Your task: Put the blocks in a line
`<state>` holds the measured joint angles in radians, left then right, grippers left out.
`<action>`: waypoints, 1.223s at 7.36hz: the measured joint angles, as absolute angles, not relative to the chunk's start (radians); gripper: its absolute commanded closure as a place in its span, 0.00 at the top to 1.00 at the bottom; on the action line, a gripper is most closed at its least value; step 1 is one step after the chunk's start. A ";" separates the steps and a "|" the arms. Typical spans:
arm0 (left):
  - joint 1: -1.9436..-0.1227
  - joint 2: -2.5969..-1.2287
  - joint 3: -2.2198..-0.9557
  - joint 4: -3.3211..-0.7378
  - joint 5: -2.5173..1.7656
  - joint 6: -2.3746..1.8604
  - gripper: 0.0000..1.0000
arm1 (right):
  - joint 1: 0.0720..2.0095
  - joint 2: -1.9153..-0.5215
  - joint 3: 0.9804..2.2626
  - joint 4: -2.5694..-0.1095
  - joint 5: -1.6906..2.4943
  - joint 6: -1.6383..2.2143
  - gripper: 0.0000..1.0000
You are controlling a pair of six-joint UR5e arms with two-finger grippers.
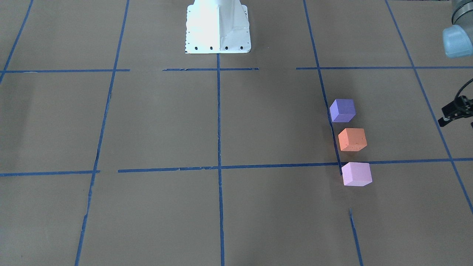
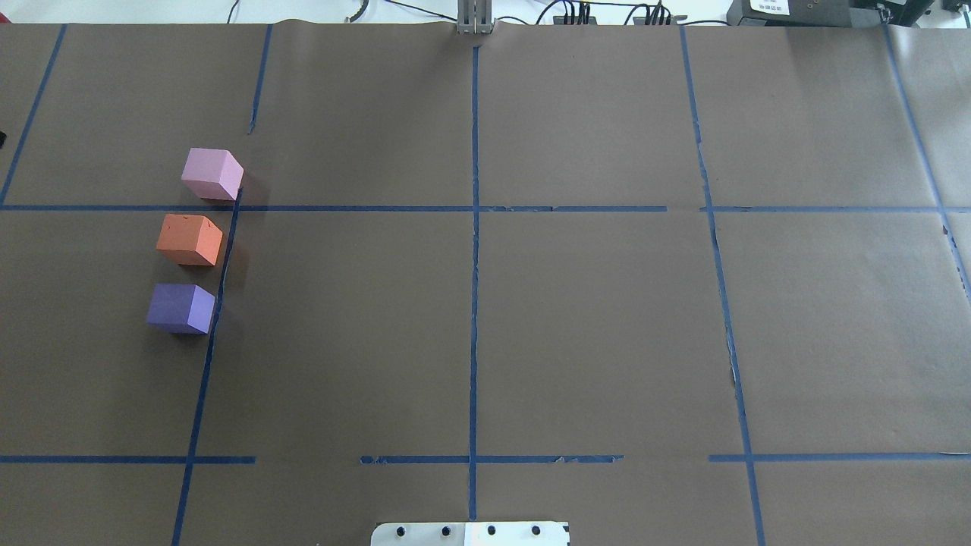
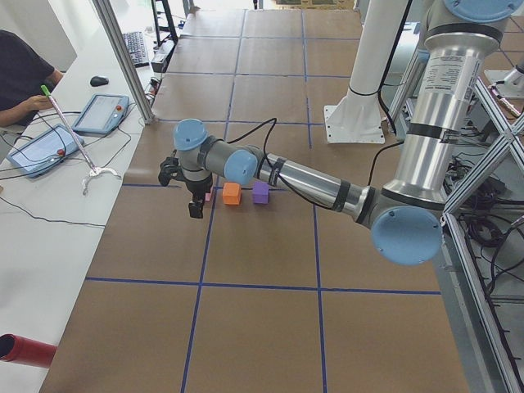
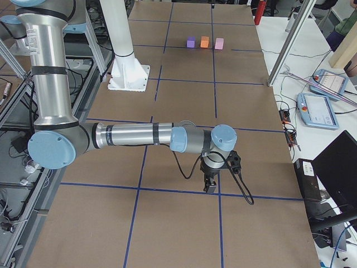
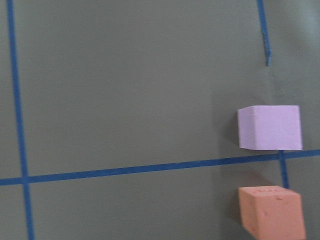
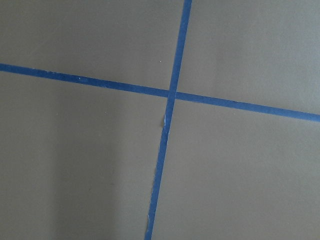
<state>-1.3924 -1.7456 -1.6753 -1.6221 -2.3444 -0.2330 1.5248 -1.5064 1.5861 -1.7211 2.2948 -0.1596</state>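
Three cubes stand in a straight row on the brown paper beside a blue tape line, with small gaps between them: the purple block, the orange block and the pink block. The left wrist view shows the pink block and orange block, but no fingers. My left gripper hangs above the table, apart from the row, on the row's outer side; only a black part of it shows at the front view's edge. My right gripper hovers over bare paper far from the blocks. The left one is open; I cannot tell whether the right one is open or shut.
The white robot base stands at the table's middle edge. Blue tape lines grid the brown paper. A side bench with tablets and a seated operator lies along the table's edge opposite the robot base. A red cylinder lies there too.
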 measured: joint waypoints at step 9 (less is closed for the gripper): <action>-1.592 -1.617 -1.549 -1.722 -2.316 0.066 1.00 | 1.525 -1.506 1.586 -1.721 2.295 -0.160 1.00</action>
<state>-1.5920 -1.6166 -1.5487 -1.7223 -2.3159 0.0660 1.5248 -1.5064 1.5861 -1.7211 2.2948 -0.1595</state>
